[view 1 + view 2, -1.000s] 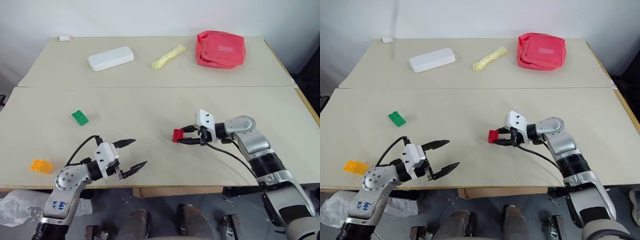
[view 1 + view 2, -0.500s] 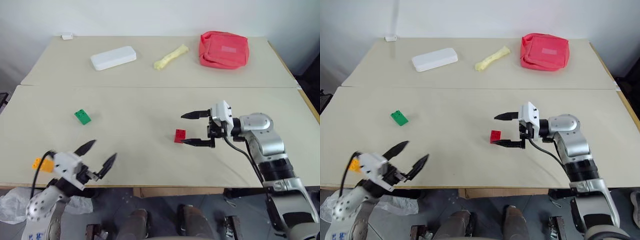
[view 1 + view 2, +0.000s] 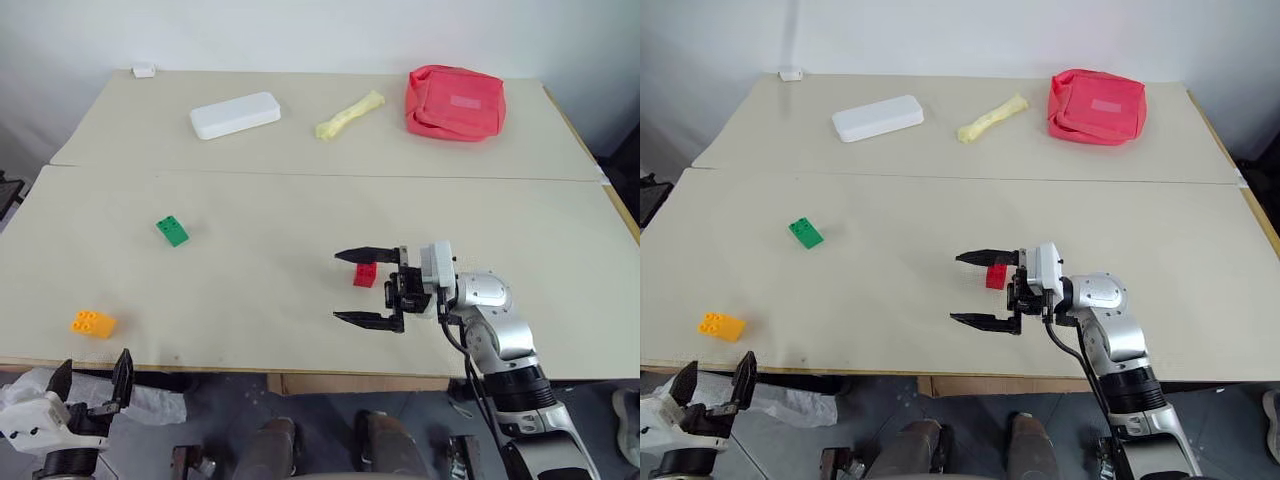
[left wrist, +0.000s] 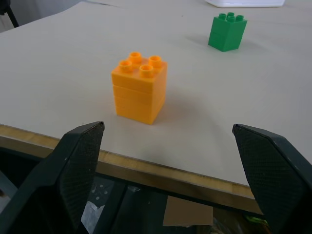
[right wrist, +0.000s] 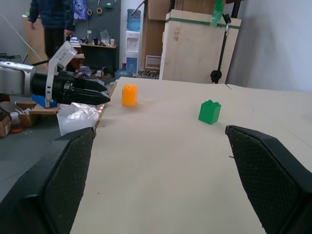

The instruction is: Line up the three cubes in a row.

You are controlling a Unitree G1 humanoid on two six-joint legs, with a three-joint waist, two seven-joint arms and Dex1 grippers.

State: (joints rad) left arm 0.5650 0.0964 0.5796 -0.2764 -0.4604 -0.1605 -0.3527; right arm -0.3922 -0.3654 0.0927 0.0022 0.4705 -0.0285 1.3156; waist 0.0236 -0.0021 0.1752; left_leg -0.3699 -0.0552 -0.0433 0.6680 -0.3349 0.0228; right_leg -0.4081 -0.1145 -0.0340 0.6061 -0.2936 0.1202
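Note:
The red cube [image 3: 365, 275] lies on the table [image 3: 250, 300] right of centre, free of any grip. My right gripper [image 3: 338, 286] hovers over it, open wide and pointing left, with nothing between its fingers [image 5: 63, 180]. The green cube [image 3: 172, 231] sits at the left middle, and the right wrist view has it too [image 5: 210, 111]. Near the front left edge stands the orange-yellow cube [image 3: 93, 323], close ahead in the left wrist view [image 4: 140, 87]. My left gripper [image 3: 90, 378] is open and empty, level, just off the table's front left edge, short of the orange-yellow cube.
On the far table lie a white rectangular case [image 3: 235, 114], a pale yellow elongated object [image 3: 349, 113], a pinkish-red pouch [image 3: 455, 101] and a small white item [image 3: 145, 71]. A seam [image 3: 300, 175] runs between the two tables. A person [image 5: 48, 19] stands far off.
My right gripper opened, let go of the red cube and drew back toward the front edge, rising. My left arm pulled back and to the left, off the table's front edge.

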